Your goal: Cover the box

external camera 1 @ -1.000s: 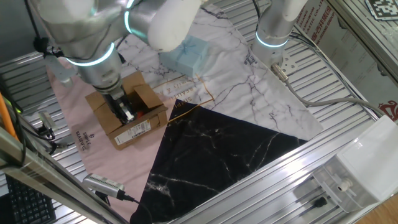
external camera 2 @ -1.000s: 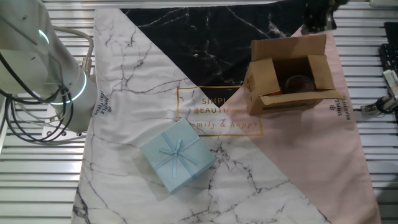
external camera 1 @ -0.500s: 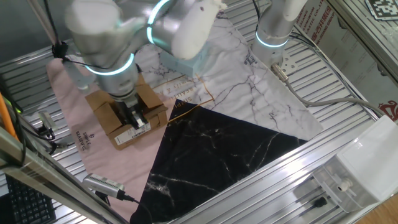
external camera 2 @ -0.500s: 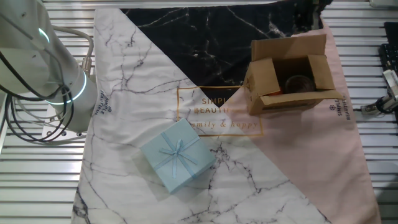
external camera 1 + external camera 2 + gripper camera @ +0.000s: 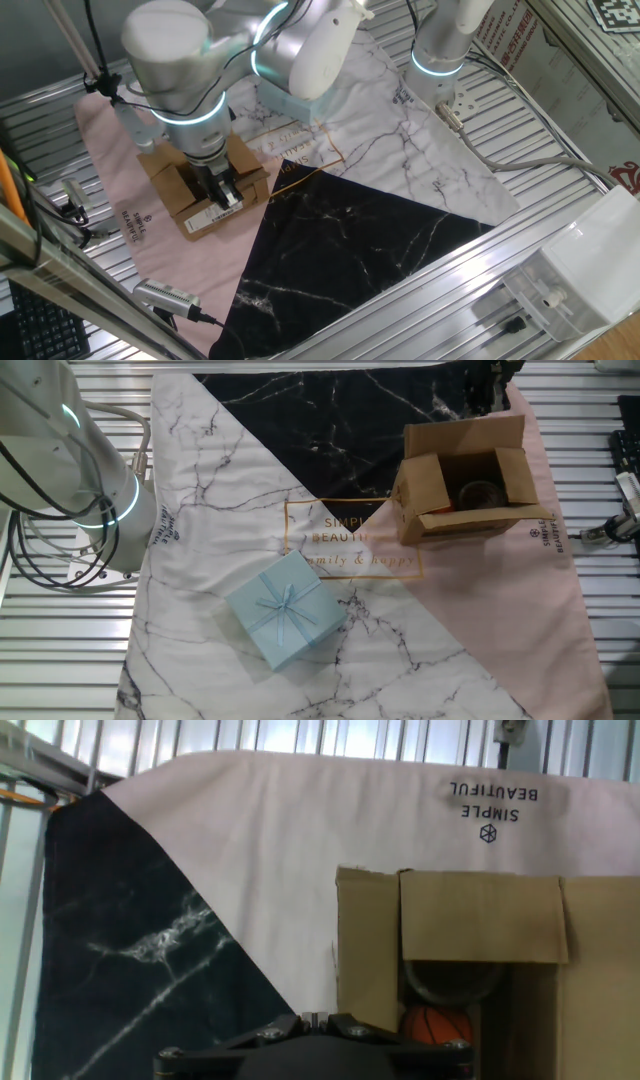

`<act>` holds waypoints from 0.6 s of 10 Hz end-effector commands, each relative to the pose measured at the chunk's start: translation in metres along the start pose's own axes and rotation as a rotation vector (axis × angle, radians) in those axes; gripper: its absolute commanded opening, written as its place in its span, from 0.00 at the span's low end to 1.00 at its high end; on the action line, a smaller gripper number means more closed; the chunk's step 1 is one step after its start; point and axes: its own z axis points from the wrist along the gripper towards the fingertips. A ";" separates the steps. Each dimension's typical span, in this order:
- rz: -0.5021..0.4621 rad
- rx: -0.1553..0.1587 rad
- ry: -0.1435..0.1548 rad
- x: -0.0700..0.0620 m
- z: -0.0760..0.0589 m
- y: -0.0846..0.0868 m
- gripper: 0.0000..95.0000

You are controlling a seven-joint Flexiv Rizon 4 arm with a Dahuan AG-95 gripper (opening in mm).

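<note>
On the pink cloth (image 5: 520,610), the cardboard box (image 5: 462,485) is laid flaps-open, long axis 3-to-9 o'clock; the gripper (image 5: 225,192) is closed.

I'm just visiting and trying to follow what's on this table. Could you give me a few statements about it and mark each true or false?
1. The small brown cardboard carton has its flaps open. True.
2. The pale blue ribbon-tied gift package sits inside the carton. False: it lies apart on the white marbled part of the cloth.
3. An orange ball lies in the carton. True.
4. The gripper hangs over the blue package. False: it is at the carton.
</note>
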 end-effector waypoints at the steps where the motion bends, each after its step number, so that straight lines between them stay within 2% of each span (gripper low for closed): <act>1: -0.012 0.011 0.006 0.000 -0.001 0.000 0.00; 6: -0.048 0.039 0.015 0.002 -0.002 -0.003 0.00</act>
